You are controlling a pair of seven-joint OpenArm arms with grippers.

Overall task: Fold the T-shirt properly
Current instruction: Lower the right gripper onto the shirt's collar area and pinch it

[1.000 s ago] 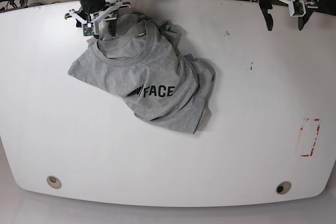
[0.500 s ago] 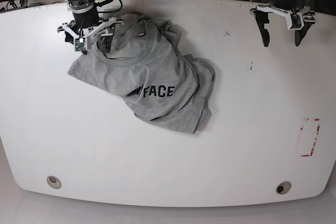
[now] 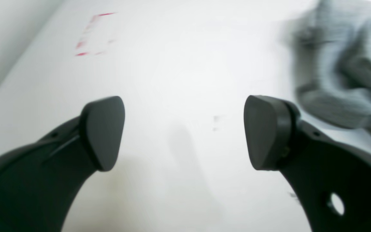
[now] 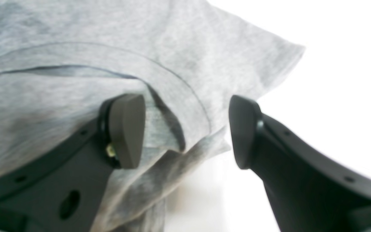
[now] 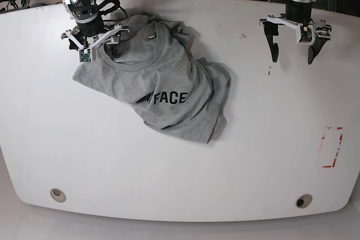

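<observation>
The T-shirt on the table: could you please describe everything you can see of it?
The T-shirt is heather-grey knit with a ribbed crew neck and black lettering, of which only "FACE" shows. It lies crumpled and unfolded on the white table, collar toward the far edge, its body bunched in folds toward the centre. The right tool stands open at the collar, both fingers well above the fabric, one over the inside of the neckband. The left tool is well clear of it.

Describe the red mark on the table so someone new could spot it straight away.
Start from the white table and find the crumpled grey T-shirt lying on the side away from the left tool. Cross to the opposite edge of the table, toward the camera: the red mark is a thin, smudged rectangle outline. It is the only coloured marking on the tabletop.
</observation>
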